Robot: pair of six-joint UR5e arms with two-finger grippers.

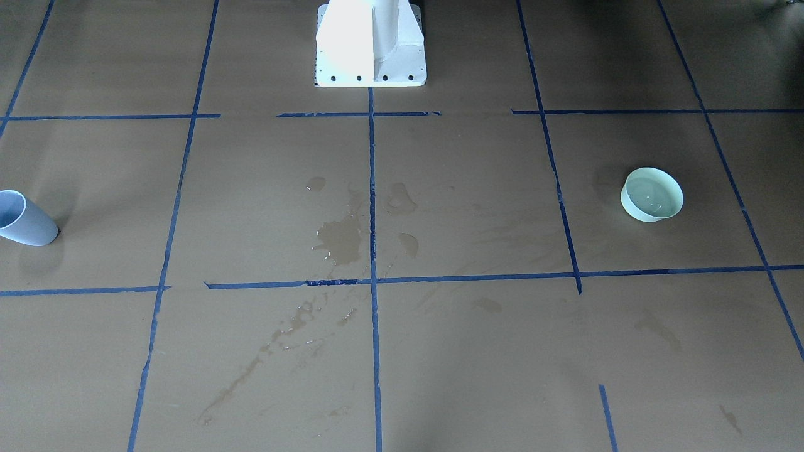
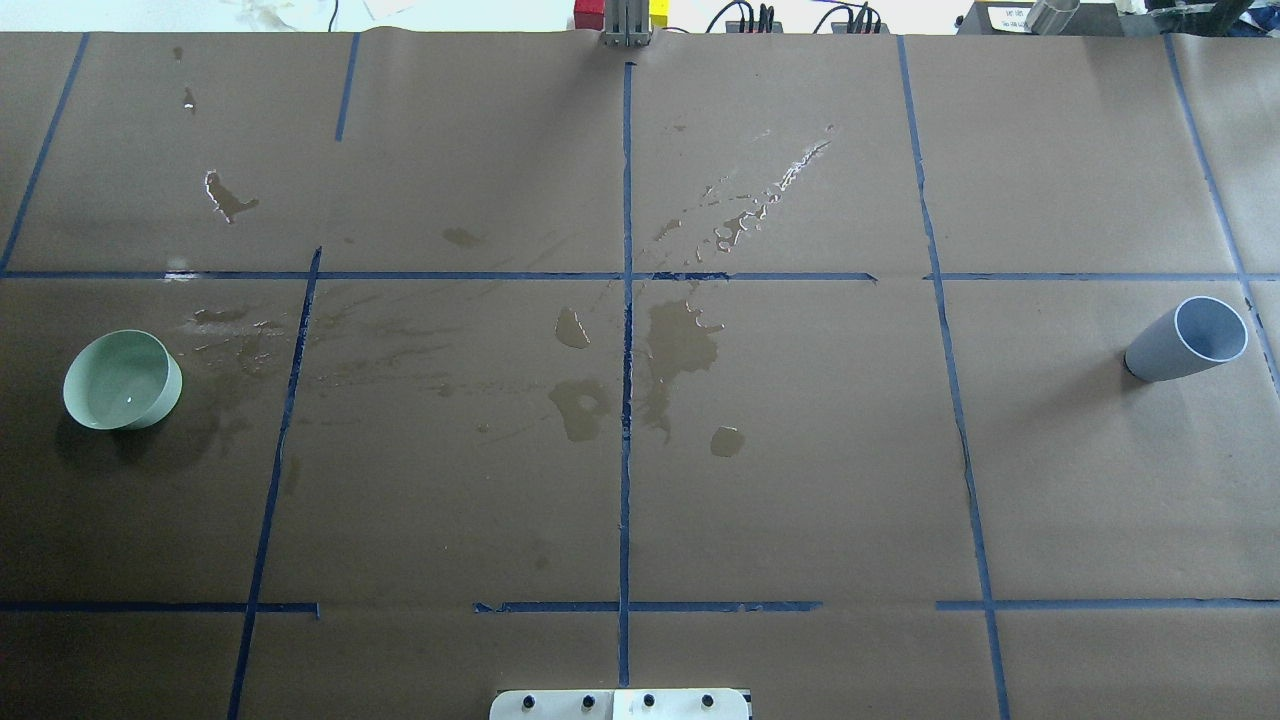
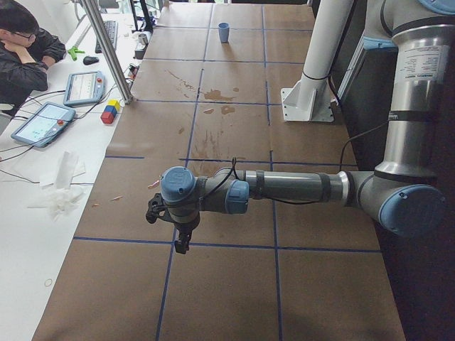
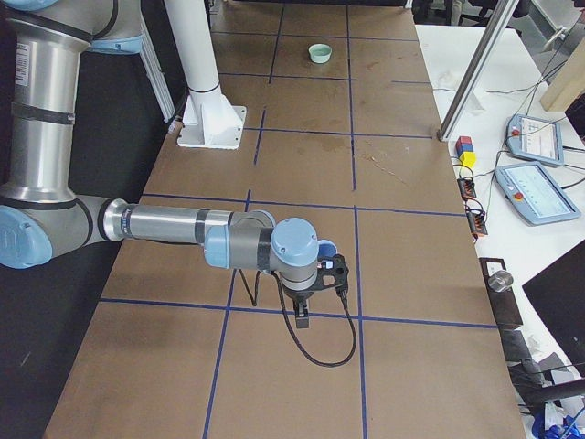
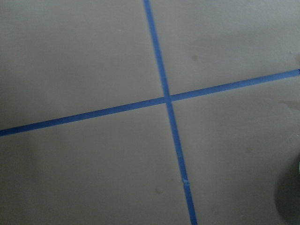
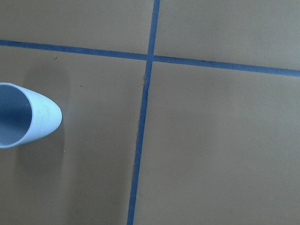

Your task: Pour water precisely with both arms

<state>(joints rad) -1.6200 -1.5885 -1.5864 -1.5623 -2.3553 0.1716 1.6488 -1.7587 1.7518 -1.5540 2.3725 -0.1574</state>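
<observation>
- Left hand [image 3: 178,229] only turns up in the left side view, hanging off the near arm and pointing down at the table [image 2: 800,480]. No way to tell from there whether its fingers are apart or together, so I can't say. It's holding nothing that I can see.
- Right hand [image 4: 311,291], same deal: only in the right side view, high over the table, and I can't tell how its fingers stand. The cup [image 4: 325,248] peeks out just behind its wrist, so it's near the cup but doesn't look like it's got it.
- Using the white pedestal [image 1: 370,44] as the landmark: the cup [image 2: 1186,340] stands upright well off to the robot's right of it, and the bowl [image 2: 122,380] sits well off to the robot's left. The two are way apart.
- Water [image 1: 653,196]: there's a faint glossy sheen inside the bowl, so I'd guess some is in there. Can't see whether the cup has any; the right wrist view looks at its rim and it seems dry, but that's a guess.
- Spill stains [image 2: 680,345] are spread out in front of the pedestal, middle of the table.
- My read: either nothing's been picked up yet, or both vessels have been set back down. If a pour is left, it needs grabbing the cup and the bowl, bringing them together, then tipping.
</observation>
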